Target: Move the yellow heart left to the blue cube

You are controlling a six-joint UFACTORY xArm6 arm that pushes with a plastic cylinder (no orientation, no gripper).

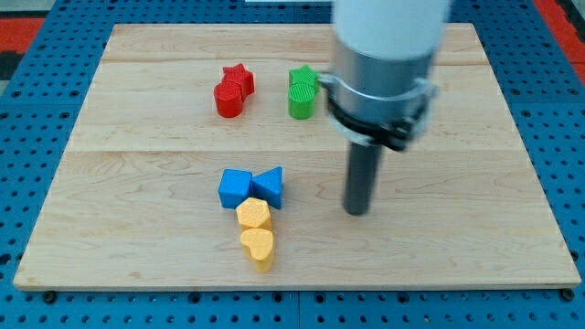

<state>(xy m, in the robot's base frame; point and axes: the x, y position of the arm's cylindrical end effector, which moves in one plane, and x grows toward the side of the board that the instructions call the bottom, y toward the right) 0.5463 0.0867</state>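
Observation:
The yellow heart point(259, 247) lies near the board's bottom edge, left of centre. A yellow hexagonal block point(253, 216) touches it just above. The blue cube point(235, 188) sits above that block, touching a blue triangular block point(270, 185) on its right. My tip point(357, 209) rests on the board to the right of the blue pair, well apart from them and up and to the right of the yellow heart.
A red star point(239, 79) and a red cylinder point(228, 99) sit together at the upper left of the wooden board point(137, 183). A green block point(302, 91) stands at the top centre, beside the arm's body point(384, 55).

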